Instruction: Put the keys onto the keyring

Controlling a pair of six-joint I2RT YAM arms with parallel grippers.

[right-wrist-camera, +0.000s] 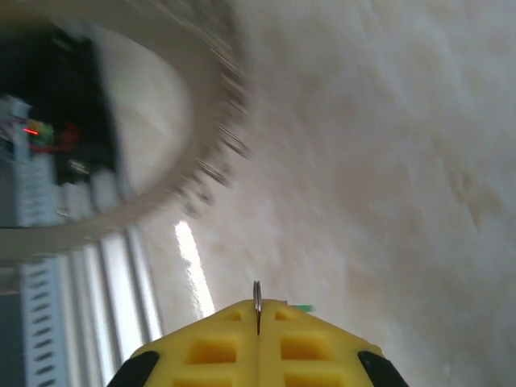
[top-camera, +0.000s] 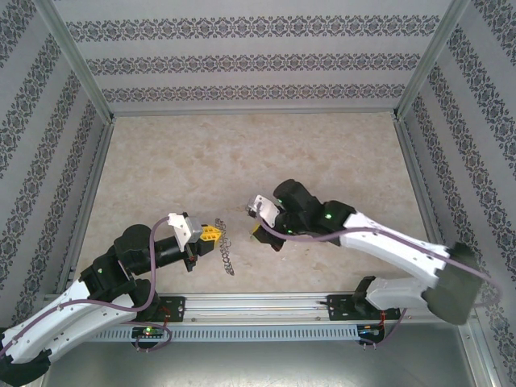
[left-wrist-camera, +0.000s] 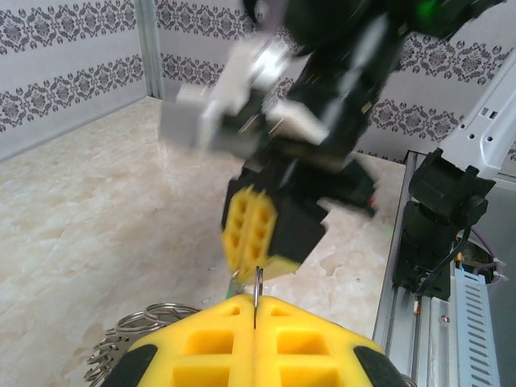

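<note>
My left gripper (top-camera: pixel 211 235) is shut on the thin edge of the keyring (left-wrist-camera: pixel 256 284), which sticks up between its yellow pads (left-wrist-camera: pixel 210 343). The ring's wire loops (left-wrist-camera: pixel 141 326) bunch at the lower left. In the top view they hang as a chain (top-camera: pixel 226 255) above the table. My right gripper (top-camera: pixel 260 234) hovers just right of the left one. It is shut on a thin metal stem (right-wrist-camera: pixel 256 297) with the key's green head (right-wrist-camera: pixel 302 307) peeking out beside the tips. From the left wrist view its blurred yellow fingers (left-wrist-camera: pixel 250 230) hang just above the ring, green bit (left-wrist-camera: pixel 234 280) below them.
The marble-patterned tabletop (top-camera: pixel 242 153) stretches open behind the grippers, walled by patterned panels. A metal rail (top-camera: pixel 266 305) with the arm bases runs along the near edge. In the right wrist view a blurred pale arc with a dark fringe (right-wrist-camera: pixel 205 173) crosses the upper left.
</note>
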